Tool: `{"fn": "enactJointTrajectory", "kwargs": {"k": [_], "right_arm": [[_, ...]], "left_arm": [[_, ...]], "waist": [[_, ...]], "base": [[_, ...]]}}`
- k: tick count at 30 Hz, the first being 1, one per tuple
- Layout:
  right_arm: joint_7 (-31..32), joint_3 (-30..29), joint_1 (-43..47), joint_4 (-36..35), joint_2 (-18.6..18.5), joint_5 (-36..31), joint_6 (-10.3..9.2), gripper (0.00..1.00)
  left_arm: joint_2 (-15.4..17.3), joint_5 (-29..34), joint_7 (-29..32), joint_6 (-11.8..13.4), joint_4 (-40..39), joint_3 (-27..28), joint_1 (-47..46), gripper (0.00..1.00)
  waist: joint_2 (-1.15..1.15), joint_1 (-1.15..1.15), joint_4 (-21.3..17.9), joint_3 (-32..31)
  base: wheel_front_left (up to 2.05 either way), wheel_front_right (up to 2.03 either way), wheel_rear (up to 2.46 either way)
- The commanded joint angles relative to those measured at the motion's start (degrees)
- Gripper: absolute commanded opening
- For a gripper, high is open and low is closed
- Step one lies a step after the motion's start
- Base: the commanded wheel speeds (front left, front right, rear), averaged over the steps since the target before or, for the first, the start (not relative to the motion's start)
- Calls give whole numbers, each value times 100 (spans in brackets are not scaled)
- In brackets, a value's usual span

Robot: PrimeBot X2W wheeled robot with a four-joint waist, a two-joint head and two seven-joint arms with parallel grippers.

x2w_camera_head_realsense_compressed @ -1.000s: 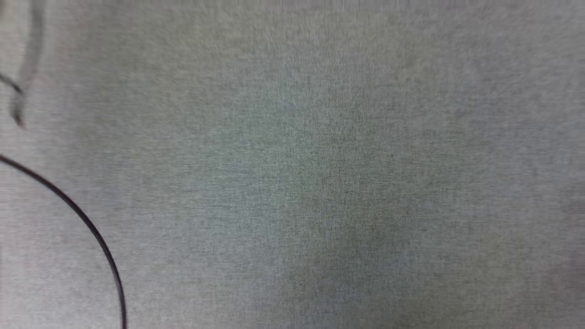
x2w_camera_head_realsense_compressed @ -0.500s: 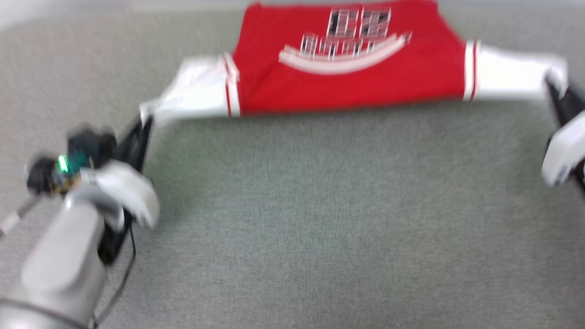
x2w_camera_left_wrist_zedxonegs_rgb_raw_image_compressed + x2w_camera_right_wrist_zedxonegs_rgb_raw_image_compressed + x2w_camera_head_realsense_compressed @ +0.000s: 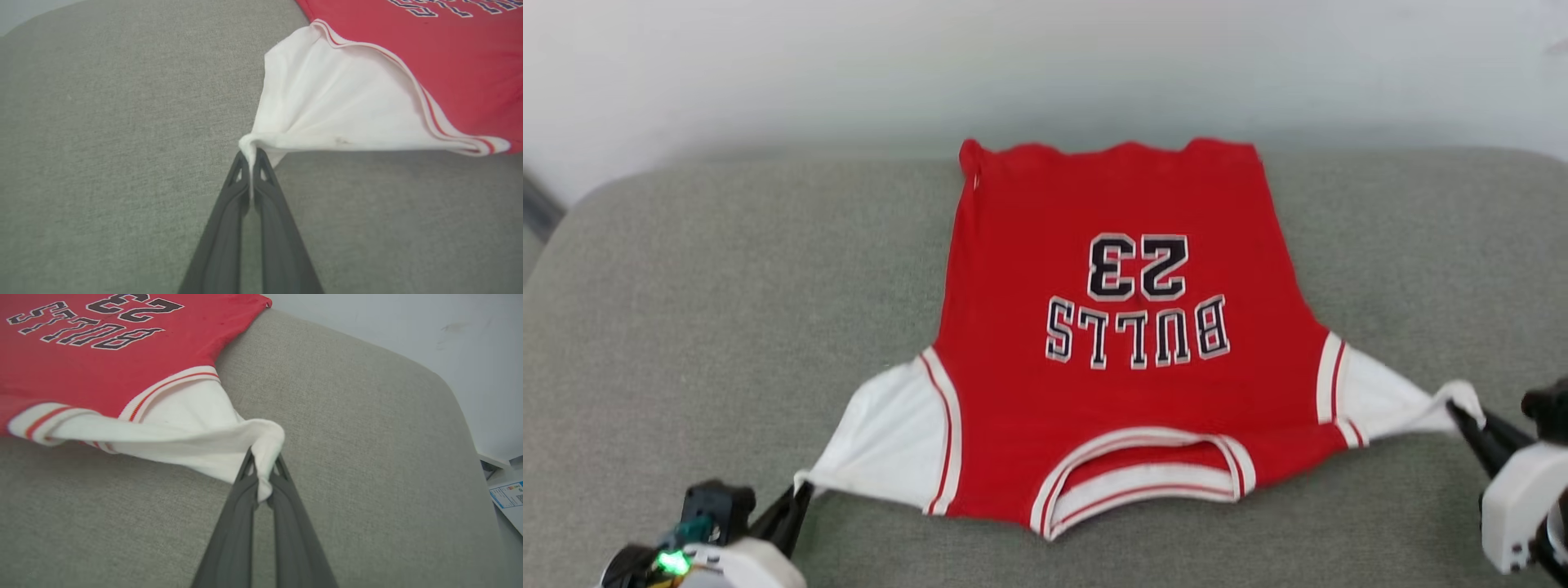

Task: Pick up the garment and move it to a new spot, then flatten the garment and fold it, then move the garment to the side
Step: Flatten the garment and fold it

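Garment [image 3: 1111, 359]: spread print-up on the grey cushion [image 3: 727, 327], with its collar [image 3: 1143, 474] toward the robot and its hem [image 3: 1111, 149] at the far edge by the wall.
Left gripper [image 3: 250, 157]: closed tight, pinching the tip of the left sleeve [image 3: 890, 441].
Right gripper [image 3: 263, 465]: closed, with the tip of the right sleeve [image 3: 1380, 400] bunched between its fingers.
Key relation: the body lies ahead of and between the two grippers. The sleeve-to-sleeve axis runs straight across the robot, and each arm is at its own sleeve, so neither is nearer.
Judgement: this looks like flattening, and the next move likely calls for an even pull from both sides.
Head view: shows the whole spread.
Wrist views: show the pinches themselves and shadow under the raised sleeve edges. The right wrist view also shows a printed paper [image 3: 506, 496] beyond the cushion.
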Motion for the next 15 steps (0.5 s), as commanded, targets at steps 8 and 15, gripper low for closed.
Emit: {"fn": "enactJointTrajectory", "kwargs": {"k": [8, 15], "right_arm": [[346, -1, 1131, -638, -400, 439, -12, 0], [475, -73, 1621, -993, -609, 498, -11, 0]], "left_arm": [[317, -327, 132, 348, -724, 184, 1095, 0], [381, -443, 289, 552, -1355, 143, 1587, 0]], "waist": [[0, 2, -129, -315], [0, 2, -149, -318]], "base": [[0, 0, 0], [0, 0, 0]]}}
